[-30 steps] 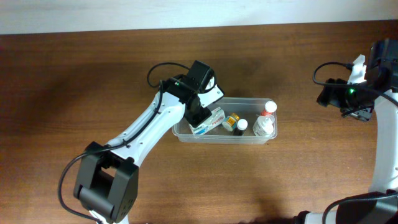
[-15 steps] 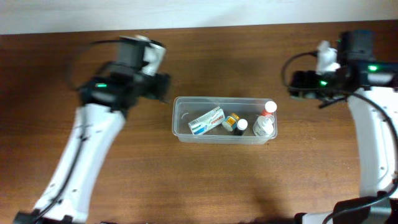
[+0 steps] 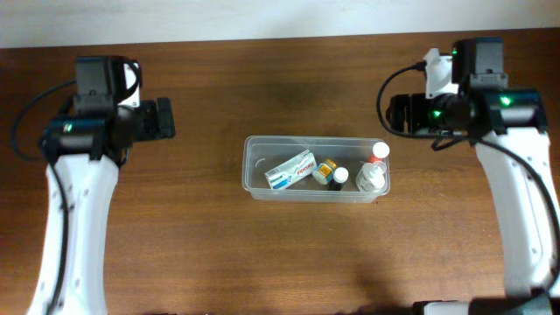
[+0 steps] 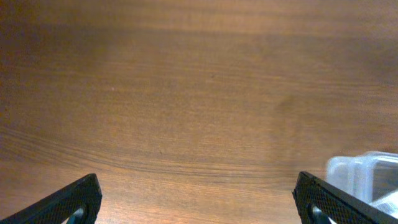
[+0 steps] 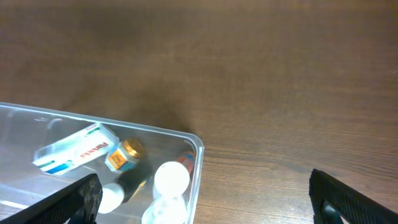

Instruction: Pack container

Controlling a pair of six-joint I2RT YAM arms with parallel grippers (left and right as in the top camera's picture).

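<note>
The clear container [image 3: 255,150] lies at the table's middle. It holds a white box [image 3: 291,169], a small gold-lidded jar [image 3: 325,168], a dark bottle [image 3: 339,177], a clear white-capped bottle [image 3: 371,179] and a white-capped red bottle [image 3: 379,151]. My left gripper [image 3: 168,119] hangs open well to the container's left, nothing between its fingers. In the left wrist view only the container's corner [image 4: 367,174] shows beside the open left gripper [image 4: 199,205]. My right gripper [image 3: 391,115] is open just beyond the container's far right corner. The right wrist view shows the container's rim [image 5: 196,162], the box [image 5: 78,148] and the jar [image 5: 124,154].
Bare brown wooden table [image 3: 280,254] surrounds the container. A pale wall strip [image 3: 262,17] runs along the table's far edge. Both white arms rise from the near side, left [image 3: 74,227] and right [image 3: 525,227].
My left arm has swung from inside the container out to the far left and opened, leaving the box behind. My right arm has shifted left towards the container and opened wider.
</note>
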